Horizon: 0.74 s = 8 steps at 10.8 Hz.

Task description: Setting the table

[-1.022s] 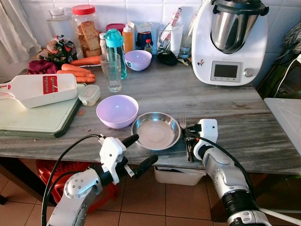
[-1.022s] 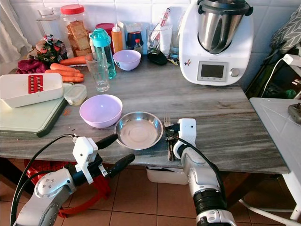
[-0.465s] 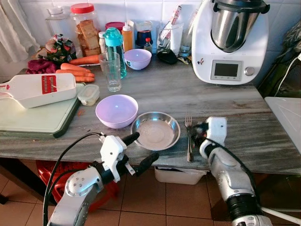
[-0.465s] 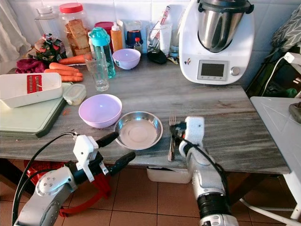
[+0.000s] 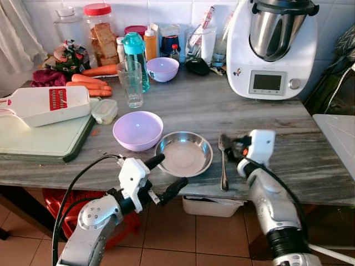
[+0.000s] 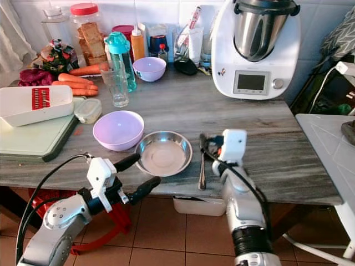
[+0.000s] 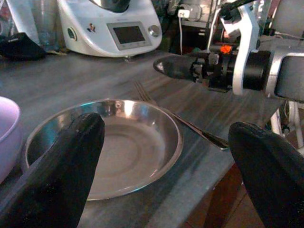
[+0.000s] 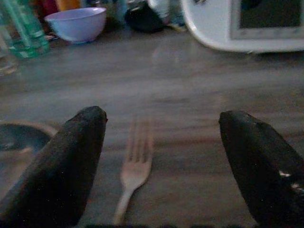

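A steel plate sits near the grey table's front edge, with a purple bowl touching its left side. A fork lies flat just right of the plate, tines pointing away from me. My right gripper hovers open above the tines; in the right wrist view the fork lies between and below its fingers, untouched. Above the table edge in front of the plate, my left gripper is open and empty. From its wrist view, the plate and fork lie ahead.
A white kitchen machine stands at the back right. At the left are a green cutting board and a white slicer. A glass, a small purple bowl, jars and carrots crowd the back. A white bin sits under the table.
My right gripper has let go of the fork, risen and drawn back to the right. The fork now lies a little further right of the plate. The left arm has barely moved.
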Motion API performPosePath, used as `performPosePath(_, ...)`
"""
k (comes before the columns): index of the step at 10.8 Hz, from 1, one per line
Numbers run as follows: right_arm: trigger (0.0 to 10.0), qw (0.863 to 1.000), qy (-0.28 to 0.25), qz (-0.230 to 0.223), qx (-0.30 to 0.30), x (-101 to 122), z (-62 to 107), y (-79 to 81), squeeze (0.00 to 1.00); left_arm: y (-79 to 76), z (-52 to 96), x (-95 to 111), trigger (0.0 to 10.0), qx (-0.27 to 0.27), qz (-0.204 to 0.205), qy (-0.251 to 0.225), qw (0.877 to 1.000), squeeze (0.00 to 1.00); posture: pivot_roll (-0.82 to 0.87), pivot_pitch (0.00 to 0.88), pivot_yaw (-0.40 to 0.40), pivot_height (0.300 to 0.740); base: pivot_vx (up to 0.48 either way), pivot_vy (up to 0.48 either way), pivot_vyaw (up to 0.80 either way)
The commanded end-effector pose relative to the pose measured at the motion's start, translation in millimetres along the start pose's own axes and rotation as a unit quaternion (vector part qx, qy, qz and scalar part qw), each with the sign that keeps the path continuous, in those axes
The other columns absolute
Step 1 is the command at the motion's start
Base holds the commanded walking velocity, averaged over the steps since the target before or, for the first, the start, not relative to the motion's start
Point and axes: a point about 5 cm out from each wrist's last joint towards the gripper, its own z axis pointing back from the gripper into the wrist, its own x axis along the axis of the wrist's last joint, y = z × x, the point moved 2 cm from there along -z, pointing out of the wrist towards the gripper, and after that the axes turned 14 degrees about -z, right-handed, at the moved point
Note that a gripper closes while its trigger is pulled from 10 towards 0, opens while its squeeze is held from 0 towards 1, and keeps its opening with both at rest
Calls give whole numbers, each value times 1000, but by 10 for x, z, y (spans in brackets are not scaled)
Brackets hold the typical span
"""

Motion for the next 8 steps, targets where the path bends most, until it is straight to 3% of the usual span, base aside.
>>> performPosePath(1, 10000, 1000, -4, 10, -17, 43, 18, -48, 1000, 25, -14, 13, 10000, 1, -8, -1, 1000, 0, 33, 0, -4, 740, 0, 0, 0)
performPosePath(3, 10000, 998, 6, 22, -52, 24, 92, -166, 1000, 22, -20, 10, 10000, 3, -6, -2, 1000, 0, 27, 0, -7, 740, 0, 0, 0)
performPosePath(5, 10000, 997, -28, 27, -66, 147, 200, -231, 1000, 63, -63, 77, 10000, 7, 6, -19, 1000, 0, 21, 0, -9, 740, 0, 0, 0)
performPosePath(7, 10000, 995, -58, 34, -69, 303, 341, -241, 1000, 129, -63, 87, 10000, 49, 35, -27, 998, 0, 5, 0, -12, 740, 0, 0, 0)
performPosePath(8, 10000, 994, -68, 35, -72, 354, 394, -232, 1000, 245, -73, 83, 10000, 93, 20, -21, 995, 0, 0, 0, -16, 740, 0, 0, 0)
